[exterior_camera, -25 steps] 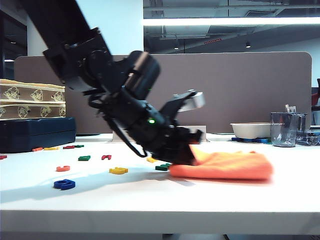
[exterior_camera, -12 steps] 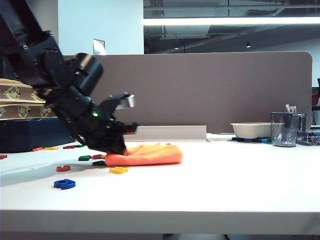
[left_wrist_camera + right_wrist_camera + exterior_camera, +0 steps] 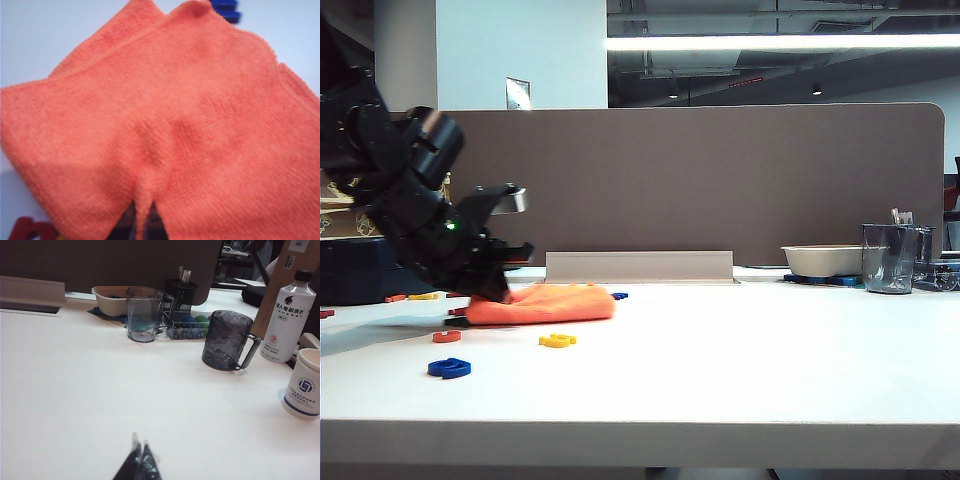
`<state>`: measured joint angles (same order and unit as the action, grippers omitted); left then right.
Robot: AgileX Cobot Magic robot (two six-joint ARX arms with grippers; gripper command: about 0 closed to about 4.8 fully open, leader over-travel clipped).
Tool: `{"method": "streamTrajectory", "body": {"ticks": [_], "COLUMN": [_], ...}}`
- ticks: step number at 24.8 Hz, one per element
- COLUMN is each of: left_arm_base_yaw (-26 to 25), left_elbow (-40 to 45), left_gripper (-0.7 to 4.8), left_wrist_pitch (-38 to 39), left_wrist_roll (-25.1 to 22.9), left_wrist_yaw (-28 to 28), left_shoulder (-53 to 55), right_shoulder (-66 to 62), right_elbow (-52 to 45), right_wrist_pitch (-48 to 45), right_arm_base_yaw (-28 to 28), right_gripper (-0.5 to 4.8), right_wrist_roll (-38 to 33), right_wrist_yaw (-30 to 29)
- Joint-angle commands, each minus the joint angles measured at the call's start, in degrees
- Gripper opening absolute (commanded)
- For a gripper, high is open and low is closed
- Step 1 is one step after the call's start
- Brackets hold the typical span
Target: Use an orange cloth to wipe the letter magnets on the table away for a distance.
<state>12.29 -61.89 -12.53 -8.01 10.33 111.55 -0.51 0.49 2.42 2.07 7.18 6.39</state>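
The orange cloth [image 3: 552, 303] lies bunched on the white table [image 3: 740, 370], left of the middle. My left gripper [image 3: 498, 287] is shut on the cloth's left end and tilts down to the table. In the left wrist view the cloth [image 3: 175, 120] fills the picture, with a fold pinched at the gripper [image 3: 142, 220]. Letter magnets lie around it: a blue one [image 3: 449, 368], a yellow one [image 3: 557, 340], a red-orange one [image 3: 446, 336], a small blue one [image 3: 619, 295]; the wrist view shows a blue magnet [image 3: 226, 10] and a red magnet [image 3: 29, 231]. My right gripper [image 3: 139, 452] hangs shut and empty over bare table.
A dark case [image 3: 380, 268] and stacked boxes stand at the back left, with more magnets [image 3: 408, 297] in front. At the right stand a bowl [image 3: 110, 299], a clear cup [image 3: 143, 315], a dark mug [image 3: 227, 341], a bottle [image 3: 291, 320] and a paper cup [image 3: 305, 385].
My left gripper has dragged the cloth leftward across the table from right of the middle. Green and red letters in its path have been pushed left and still show at the cloth's left end; the near blue, yellow and red-orange ones have not moved.
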Motion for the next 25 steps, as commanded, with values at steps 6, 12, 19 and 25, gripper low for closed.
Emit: {"method": "streamTrajectory", "body": {"ticks": [6, 12, 19, 25], "left_arm_base_yaw": [-9.7, -12.7, -11.7, -6.6], "left_elbow": [0.0, 0.0, -0.9, -5.0], "left_gripper": [-0.06, -0.06, -0.06, -0.06], "left_wrist_pitch": [-0.9, -3.6, -8.0, -8.2], "left_wrist_roll": [-1.6, -0.2, 5.3, 8.4], "left_wrist_yaw": [0.0, 0.5, 4.7, 4.9], "left_shoulder": [-0.5, -1.9, -5.7, -7.9], "right_shoulder": [0.5, 0.5, 0.5, 0.5], "right_elbow": [0.0, 0.0, 0.0, 0.0], "right_wrist_pitch": [-0.7, -0.7, -0.7, -0.7], "right_arm_base_yaw": [0.0, 0.0, 0.0, 0.0], "right_gripper": [-0.01, -0.01, -0.01, -0.01], "right_wrist_roll": [-0.1, -0.1, -0.1, -0.1], "right_wrist_yaw": [0.1, 0.1, 0.1, 0.1]}}
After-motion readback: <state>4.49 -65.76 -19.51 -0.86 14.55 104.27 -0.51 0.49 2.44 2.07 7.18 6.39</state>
